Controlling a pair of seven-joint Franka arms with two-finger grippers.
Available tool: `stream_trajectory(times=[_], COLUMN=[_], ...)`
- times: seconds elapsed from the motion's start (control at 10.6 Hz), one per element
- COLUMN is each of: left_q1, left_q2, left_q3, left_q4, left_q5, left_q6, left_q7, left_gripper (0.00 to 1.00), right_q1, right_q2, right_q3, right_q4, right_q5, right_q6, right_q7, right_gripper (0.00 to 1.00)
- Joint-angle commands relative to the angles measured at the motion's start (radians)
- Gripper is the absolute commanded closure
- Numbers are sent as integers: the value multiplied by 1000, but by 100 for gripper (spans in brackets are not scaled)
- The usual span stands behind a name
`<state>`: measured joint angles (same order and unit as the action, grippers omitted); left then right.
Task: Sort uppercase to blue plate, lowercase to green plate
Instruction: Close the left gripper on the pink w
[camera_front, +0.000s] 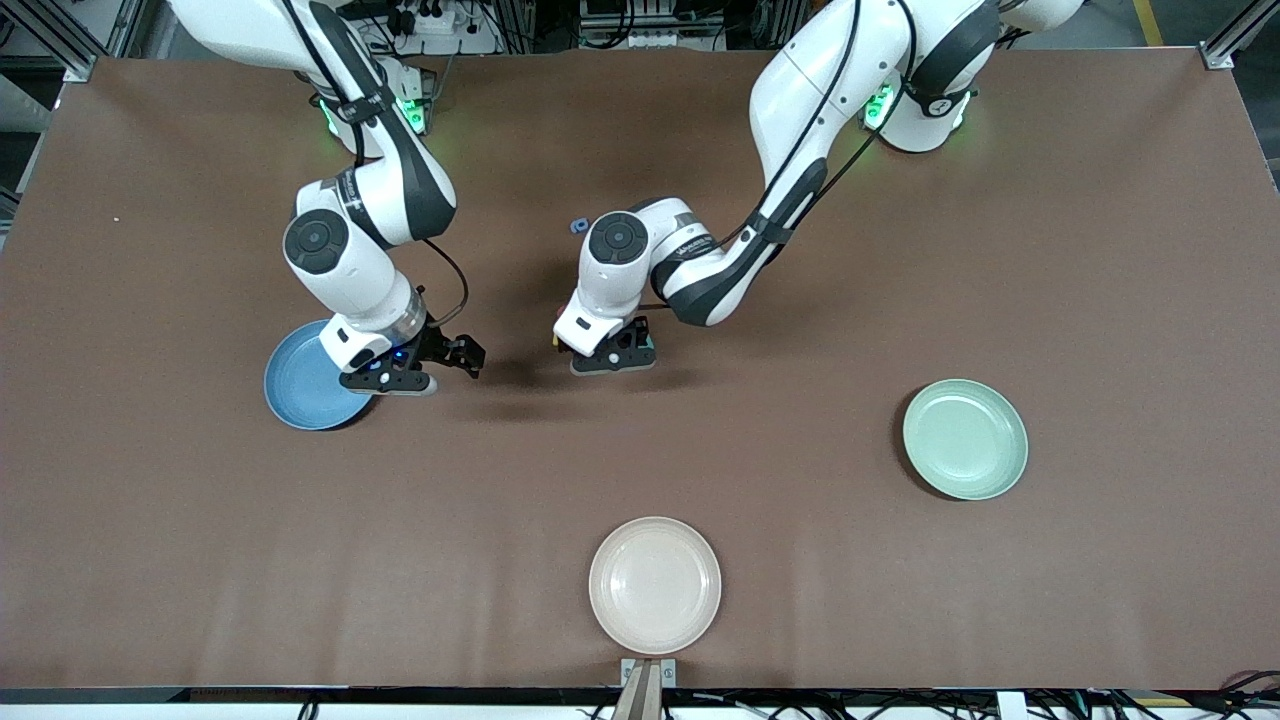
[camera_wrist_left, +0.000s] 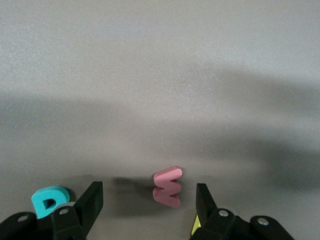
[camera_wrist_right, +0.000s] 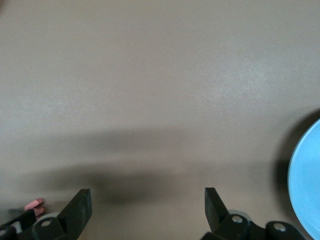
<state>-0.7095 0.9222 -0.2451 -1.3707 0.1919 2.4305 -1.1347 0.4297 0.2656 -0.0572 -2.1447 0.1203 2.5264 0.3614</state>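
My left gripper (camera_wrist_left: 149, 200) is low over the table's middle (camera_front: 612, 358), fingers open, one on each side of a pink w-shaped lowercase letter (camera_wrist_left: 168, 186); neither touches it. A teal uppercase letter (camera_wrist_left: 49, 200) lies just outside one finger and a yellow letter's corner (camera_wrist_left: 196, 226) peeks out by the other. The right gripper (camera_front: 468, 357) hangs open and empty (camera_wrist_right: 147, 202) beside the blue plate (camera_front: 300, 385), whose rim (camera_wrist_right: 307, 190) shows in the right wrist view. The green plate (camera_front: 965, 438) sits toward the left arm's end of the table.
A cream plate (camera_front: 655, 585) lies nearest the front camera, at mid table. A small blue letter (camera_front: 577, 226) rests close to the left arm's wrist joint, farther from the camera than the gripper. The left arm's wrist hides most letters in the front view.
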Motion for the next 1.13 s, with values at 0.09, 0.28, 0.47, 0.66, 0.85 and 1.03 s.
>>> stream_trajectory(times=[0.09, 0.28, 0.47, 0.66, 0.85, 1.03], left_q1=[-38, -41, -51, -73, -73, -76], left_q2=[35, 38, 44, 44, 53, 63], left_q3=[30, 30, 38, 61, 66, 66], left_q4=[58, 58, 59, 61, 68, 81], left_q5=[18, 18, 18, 17, 17, 17], left_q6=[7, 7, 7, 7, 7, 7], left_q7=[-27, -27, -25, -25, -25, -27], left_gripper=[17, 21, 24, 24, 24, 26], right_q1=[-20, -20, -20, -20, -20, -20], right_q2=[-19, -17, -17, -17, -17, -17], right_q3=[10, 10, 10, 10, 10, 10], right_q4=[-24, -24, -24, -24, -24, -24], right_q5=[24, 24, 24, 24, 24, 24], right_q6=[9, 9, 6, 6, 6, 6], right_q7=[-39, -39, -39, -41, -41, -41], right_gripper=[0, 0, 0, 0, 0, 0])
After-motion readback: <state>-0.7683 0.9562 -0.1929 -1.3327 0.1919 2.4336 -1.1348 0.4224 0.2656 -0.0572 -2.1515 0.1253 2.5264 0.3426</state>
